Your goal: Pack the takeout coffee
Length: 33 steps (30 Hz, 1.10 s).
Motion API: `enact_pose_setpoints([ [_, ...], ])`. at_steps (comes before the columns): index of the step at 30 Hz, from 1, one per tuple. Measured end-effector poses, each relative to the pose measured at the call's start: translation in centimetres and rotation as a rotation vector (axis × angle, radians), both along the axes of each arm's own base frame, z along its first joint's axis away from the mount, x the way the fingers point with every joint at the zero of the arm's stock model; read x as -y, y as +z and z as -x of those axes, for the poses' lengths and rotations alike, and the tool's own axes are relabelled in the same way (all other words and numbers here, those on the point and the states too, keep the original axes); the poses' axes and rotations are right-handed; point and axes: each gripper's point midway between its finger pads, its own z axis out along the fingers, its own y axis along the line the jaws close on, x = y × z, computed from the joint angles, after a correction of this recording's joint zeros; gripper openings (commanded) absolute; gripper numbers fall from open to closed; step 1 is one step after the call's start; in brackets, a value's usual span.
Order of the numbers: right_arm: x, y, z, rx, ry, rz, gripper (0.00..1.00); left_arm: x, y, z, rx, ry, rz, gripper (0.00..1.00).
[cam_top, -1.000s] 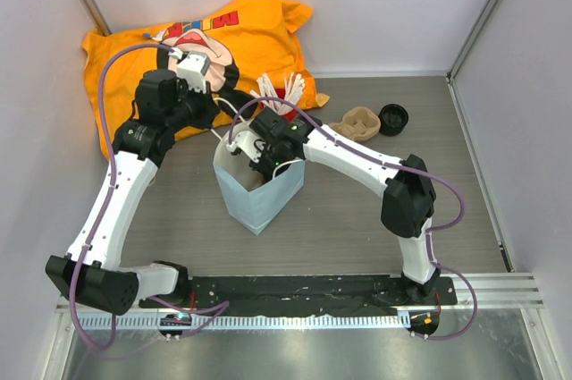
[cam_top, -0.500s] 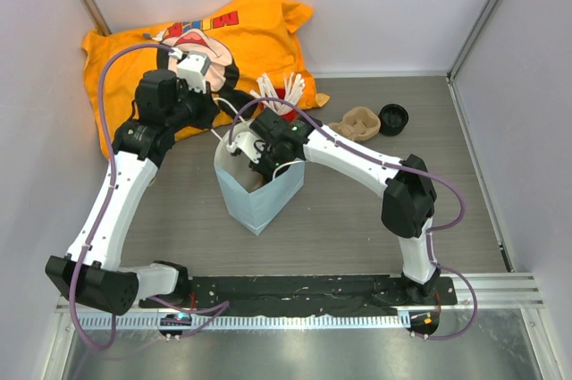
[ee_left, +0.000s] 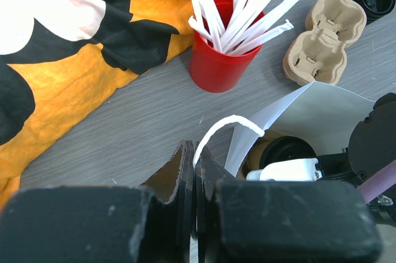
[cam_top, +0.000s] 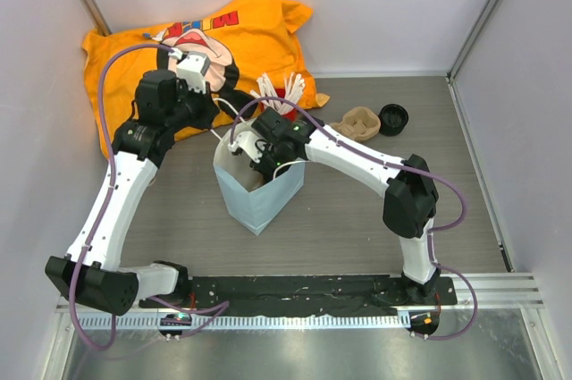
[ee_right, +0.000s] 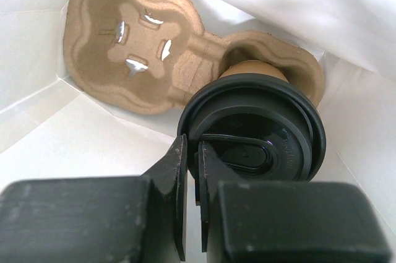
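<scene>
The right gripper [ee_right: 192, 151] is down inside the white paper bag [cam_top: 256, 198], its fingers pinched almost together on the lid rim of the takeout coffee [ee_right: 260, 130] at the lid's 8 o'clock. The cup sits in the 3 o'clock pocket of a pulp carrier [ee_right: 124, 52] inside the bag. The left gripper [ee_left: 195, 167] is clamped on the bag handle [ee_left: 226, 124] at the bag's 11 o'clock edge. On the table, a red cup of sticks [cam_top: 284, 98] stands at the bag's 12 o'clock, and a second carrier [cam_top: 356, 122] lies at 2 o'clock.
</scene>
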Motion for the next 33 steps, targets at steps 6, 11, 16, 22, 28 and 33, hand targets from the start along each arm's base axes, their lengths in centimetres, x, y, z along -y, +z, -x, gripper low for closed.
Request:
enact_pose_setpoints([
  [6, -0.01, -0.01, -0.02, -0.006, 0.004, -0.006, 0.01, -0.01, -0.01, 0.01, 0.0, -0.001, -0.002, 0.03],
  [11, 0.0, 0.02, -0.04, -0.009, 0.008, -0.012, 0.01, -0.01, 0.01, 0.01, 0.001, -0.001, -0.002, 0.03],
  [16, 0.0, 0.0, -0.03, -0.013, 0.014, -0.018, 0.01, -0.08, 0.03, -0.02, 0.002, 0.003, -0.004, 0.03],
  [22, 0.07, 0.01, -0.07, -0.017, 0.017, -0.023, 0.01, -0.2, 0.01, -0.06, 0.006, 0.002, -0.015, 0.02],
  [28, 0.08, 0.05, -0.12, -0.019, 0.019, -0.029, 0.01, -0.21, 0.01, -0.07, 0.007, 0.0, -0.018, 0.0],
  [33, 0.1, 0.06, -0.15, -0.019, 0.018, -0.029, 0.01, -0.21, 0.01, -0.07, 0.008, 0.0, -0.02, 0.0],
])
